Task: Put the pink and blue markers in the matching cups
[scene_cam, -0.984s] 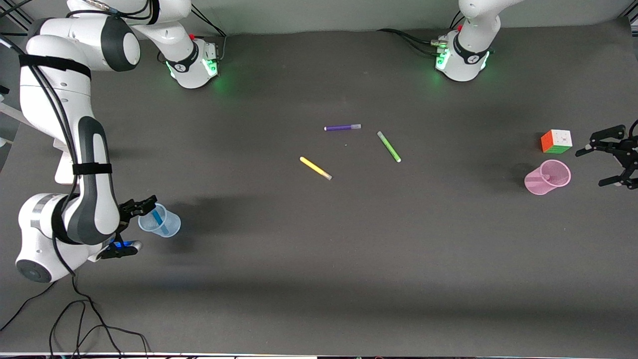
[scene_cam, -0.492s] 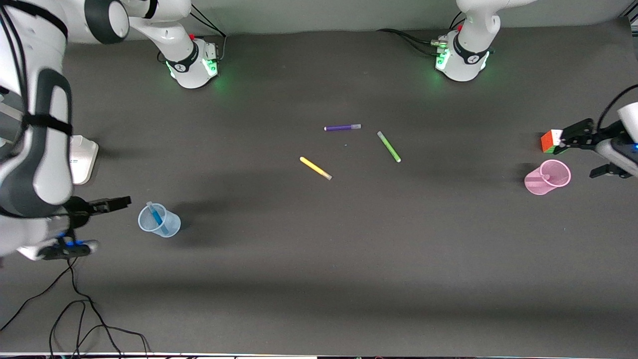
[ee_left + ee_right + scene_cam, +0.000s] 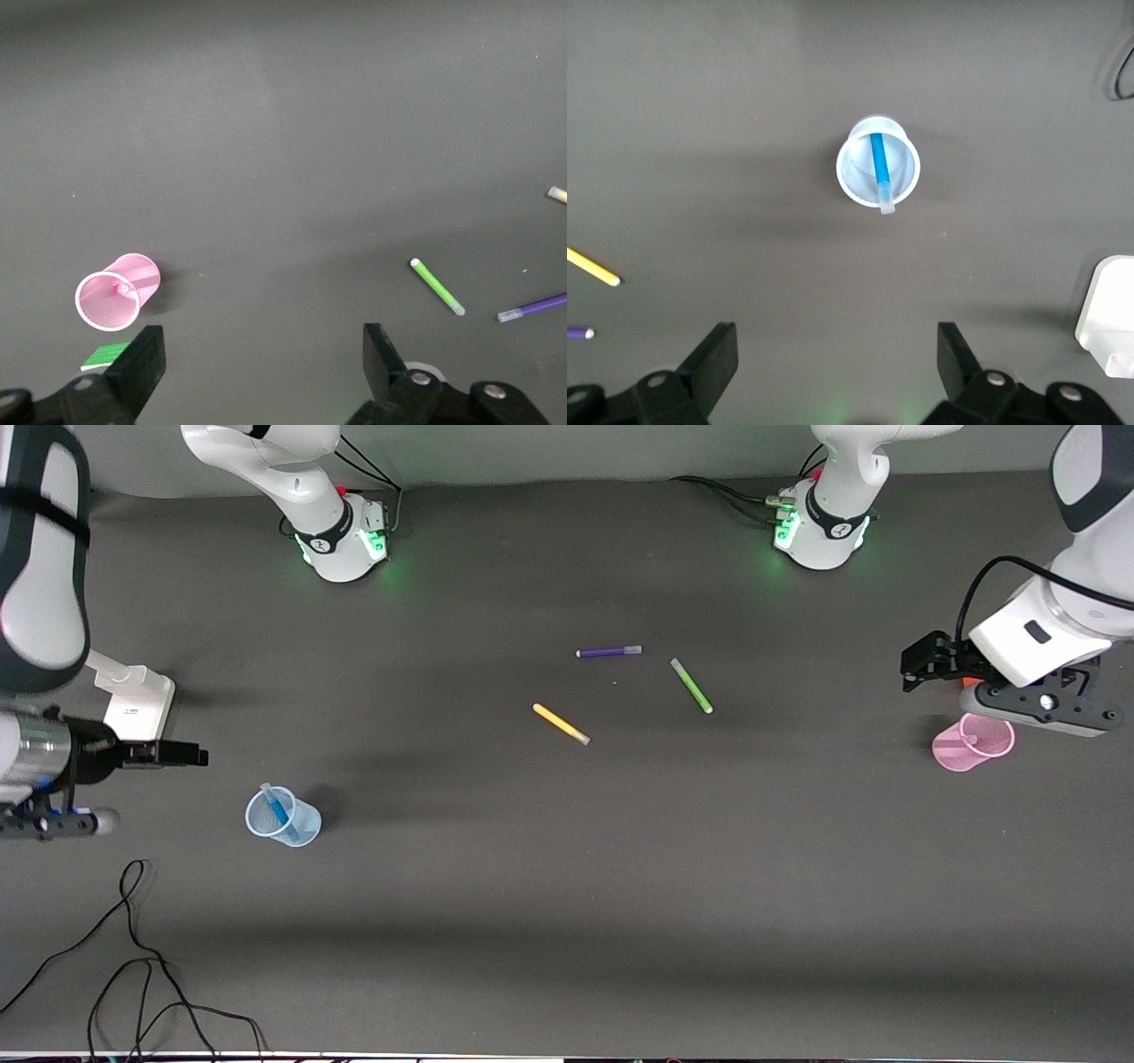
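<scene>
Blue marker [image 3: 278, 810] stands tilted inside the pale blue cup [image 3: 285, 820], toward the right arm's end of the table. Pink marker [image 3: 957, 738] sits in the pink cup [image 3: 973, 741], toward the left arm's end. Right gripper [image 3: 837, 359] is up in the air near the blue cup, jaws spread wide, holding nothing. Left gripper [image 3: 264, 363] hangs above the table near the pink cup, jaws released, empty. Purple pen [image 3: 609, 652], green pen [image 3: 691, 685] and yellow pen [image 3: 561, 724] lie mid-table, apart.
</scene>
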`<action>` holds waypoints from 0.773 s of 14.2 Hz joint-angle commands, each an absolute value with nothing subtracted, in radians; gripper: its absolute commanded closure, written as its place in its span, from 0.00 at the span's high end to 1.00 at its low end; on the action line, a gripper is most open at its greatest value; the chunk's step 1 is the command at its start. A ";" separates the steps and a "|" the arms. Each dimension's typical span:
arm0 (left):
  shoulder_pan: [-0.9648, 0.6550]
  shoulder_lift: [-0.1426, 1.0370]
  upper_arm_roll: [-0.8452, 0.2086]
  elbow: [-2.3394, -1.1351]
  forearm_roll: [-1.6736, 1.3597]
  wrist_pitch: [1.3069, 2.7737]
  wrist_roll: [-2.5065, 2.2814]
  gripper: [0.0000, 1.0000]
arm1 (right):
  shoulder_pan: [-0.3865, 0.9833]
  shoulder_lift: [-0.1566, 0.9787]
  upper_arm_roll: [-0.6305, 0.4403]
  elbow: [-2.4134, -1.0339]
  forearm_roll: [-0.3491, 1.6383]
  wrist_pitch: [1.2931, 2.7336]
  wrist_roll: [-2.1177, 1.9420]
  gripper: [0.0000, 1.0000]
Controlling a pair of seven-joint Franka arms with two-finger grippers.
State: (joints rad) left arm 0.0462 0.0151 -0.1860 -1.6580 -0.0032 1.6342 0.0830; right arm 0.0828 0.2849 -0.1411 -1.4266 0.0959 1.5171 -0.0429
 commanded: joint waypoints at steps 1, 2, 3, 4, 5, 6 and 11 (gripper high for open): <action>0.025 0.055 -0.184 -1.603 0.018 1.598 0.037 0.99 | 0.112 0.103 -0.152 -1.652 0.078 1.637 0.017 1.00; 0.020 0.057 -0.183 -1.605 0.020 1.598 0.026 0.99 | 0.113 0.074 -0.152 -1.670 0.077 1.649 0.031 1.00; 0.020 0.057 -0.181 -1.605 0.020 1.598 0.025 0.99 | 0.114 0.058 -0.152 -1.671 0.077 1.651 0.063 1.00; 0.023 0.054 -0.181 -1.611 0.020 1.595 0.023 0.99 | 0.112 0.045 -0.152 -1.664 0.071 1.651 0.075 1.00; 0.028 0.049 -0.179 -1.618 0.020 1.560 0.018 0.99 | 0.107 0.035 -0.147 -1.658 0.046 1.651 0.074 1.00; 0.031 0.049 -0.179 -1.621 0.020 1.545 0.018 0.99 | 0.095 0.031 -0.141 -1.645 0.035 1.646 0.065 1.00; 0.034 0.043 -0.172 -1.637 0.017 1.548 -0.060 0.99 | -0.055 0.049 -0.020 -1.585 0.034 1.641 0.069 1.00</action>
